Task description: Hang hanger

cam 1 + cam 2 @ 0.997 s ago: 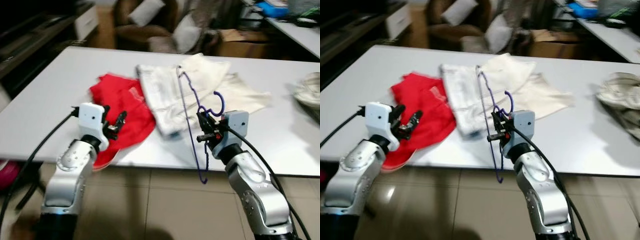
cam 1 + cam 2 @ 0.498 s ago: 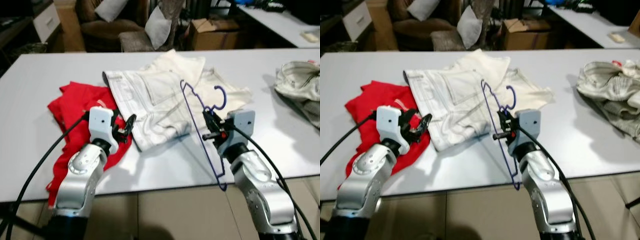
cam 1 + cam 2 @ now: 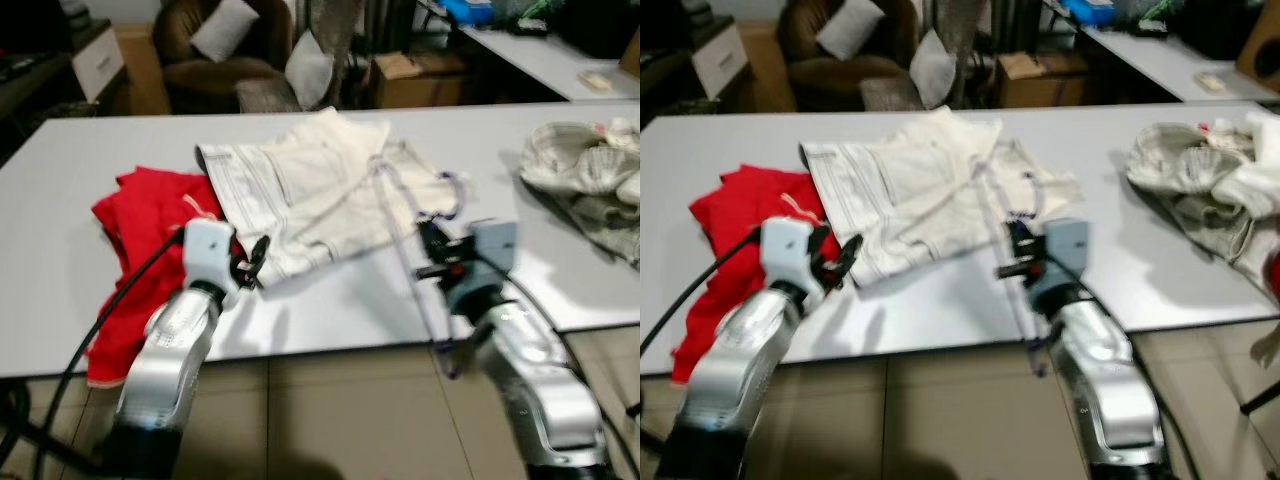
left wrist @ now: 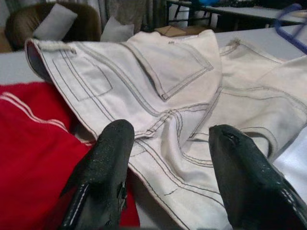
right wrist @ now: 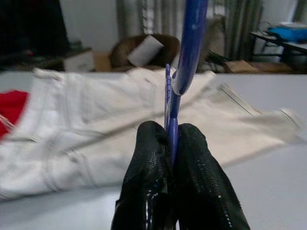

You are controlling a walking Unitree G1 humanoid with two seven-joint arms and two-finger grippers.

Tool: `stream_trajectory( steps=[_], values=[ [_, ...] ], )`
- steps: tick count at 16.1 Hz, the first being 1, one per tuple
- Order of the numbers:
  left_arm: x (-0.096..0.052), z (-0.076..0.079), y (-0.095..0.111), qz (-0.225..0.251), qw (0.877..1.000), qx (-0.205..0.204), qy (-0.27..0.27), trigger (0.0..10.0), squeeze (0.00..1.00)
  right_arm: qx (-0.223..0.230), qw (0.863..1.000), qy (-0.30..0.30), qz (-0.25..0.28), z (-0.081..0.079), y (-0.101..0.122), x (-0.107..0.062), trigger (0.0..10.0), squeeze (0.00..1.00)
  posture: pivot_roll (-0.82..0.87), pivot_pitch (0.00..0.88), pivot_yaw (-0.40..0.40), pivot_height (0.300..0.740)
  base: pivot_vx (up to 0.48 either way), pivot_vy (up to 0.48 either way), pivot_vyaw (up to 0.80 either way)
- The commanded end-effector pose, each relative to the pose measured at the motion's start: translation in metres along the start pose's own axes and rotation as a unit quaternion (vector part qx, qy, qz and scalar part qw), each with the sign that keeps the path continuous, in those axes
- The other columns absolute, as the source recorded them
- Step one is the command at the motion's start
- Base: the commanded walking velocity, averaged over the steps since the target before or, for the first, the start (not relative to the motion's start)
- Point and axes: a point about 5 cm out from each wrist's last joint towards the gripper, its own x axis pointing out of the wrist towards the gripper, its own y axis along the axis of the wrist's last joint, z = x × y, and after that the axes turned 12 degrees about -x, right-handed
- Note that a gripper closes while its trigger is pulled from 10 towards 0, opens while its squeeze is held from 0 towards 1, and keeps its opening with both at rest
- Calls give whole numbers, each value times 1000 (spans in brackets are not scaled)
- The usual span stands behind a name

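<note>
A thin blue wire hanger (image 3: pixel 408 255) stands almost upright over the table's front edge, blurred, with its hook (image 3: pixel 455 195) at the top. My right gripper (image 3: pixel 430 262) is shut on one of its wires; in the right wrist view the two black fingers (image 5: pixel 148 163) pinch the blue hanger (image 5: pixel 192 38). My left gripper (image 3: pixel 255 262) is open above the lower edge of the white trousers (image 3: pixel 300 190), next to a red garment (image 3: pixel 140 215). In the left wrist view its fingers (image 4: pixel 103 167) stand well apart, with nothing between them.
The white table (image 3: pixel 60 200) carries the red garment, the white trousers and a cream cloth (image 3: pixel 420 175). A beige clothes pile (image 3: pixel 580 165) lies at its right end. Behind it are an armchair with cushions (image 3: pixel 230 40), a cardboard box (image 3: pixel 410 75) and another table (image 3: pixel 530 55).
The whole picture has shifted as the camera moved, and more of the beige pile at the right came into view. Both arms have moved. The right gripper still holds the hanger.
</note>
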Motion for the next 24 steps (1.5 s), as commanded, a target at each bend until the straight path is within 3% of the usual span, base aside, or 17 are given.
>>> stream_trajectory(
  steps=[1, 4, 7, 8, 9, 10, 12, 14, 15, 16, 17, 18, 21, 24],
  values=[
    [-1, -11, -7, -25, 999, -31, 12, 10000, 1000, -6, 1000, 1, 4, 0, 2, 1, 10000, 0, -68, 0, -3, 740, 0, 0, 0],
    [4, -16, -14, -52, 998, -32, 31, 10000, 1000, -13, 1000, -11, 4, 8, 2, 0, 10000, 0, -78, 0, 5, 740, 0, 0, 0],
    [14, -8, -23, -74, 992, -102, 7, 10000, 1000, -15, 1000, -14, 4, 10, 2, 1, 10000, 0, -77, 0, 4, 740, 0, 0, 0],
    [18, -4, -28, -91, 988, -124, -3, 10000, 894, -14, 1000, -13, 4, 9, 2, 2, 10000, 0, -78, 0, 7, 740, 0, 0, 0],
    [21, -1, -32, -105, 985, -134, -13, 10000, 612, -14, 1000, -12, 4, 8, 2, 3, 10000, 0, -79, 0, 10, 740, 0, 0, 0],
    [24, 1, -35, -114, 982, -146, -20, 10000, 0, -14, 1000, -11, 5, 7, 2, 3, 10000, 0, -81, 0, 15, 740, 0, 0, 0],
    [30, 0, -42, -130, 979, -156, -18, 10000, 0, -13, 1000, -12, 5, 6, 1, 3, 10000, 0, -86, 0, 25, 740, 0, 0, 0],
    [34, -4, -50, -141, 980, -139, -4, 10000, 0, -13, 1000, -16, 5, 6, 0, 2, 10000, 0, -90, 0, 30, 740, 0, 0, 0],
    [36, -3, -49, -134, 981, -139, -10, 6980, 0, -13, 1000, -17, 6, 6, 0, 2, 10000, 0, -90, 0, 31, 740, 0, 0, 0],
    [39, 0, -46, -122, 980, -155, -20, 1843, 0, -13, 1000, -18, 6, 6, 0, 2, 10000, 0, -90, 0, 31, 740, 0, 0, 0],
    [40, 4, -44, -113, 977, -178, -34, 0, 0, -14, 1000, -18, 6, 6, 0, 1, 10000, 0, -90, 0, 31, 740, 0, 0, 0],
    [42, 10, -43, -108, 968, -221, -57, 0, 0, -14, 1000, -18, 6, 6, 0, 2, 10000, 0, -88, 0, 29, 740, 0, 0, 0],
    [43, 17, -43, -102, 954, -268, -87, 0, 0, -16, 1000, -16, 6, 6, -1, 3, 10000, 0, -86, 0, 25, 740, 0, 0, 0],
    [42, 18, -43, -100, 948, -284, -99, 0, 0, -17, 1000, -15, 5, 6, -1, 3, 10000, 0, -79, 0, 18, 740, 0, 0, 0]
  ],
)
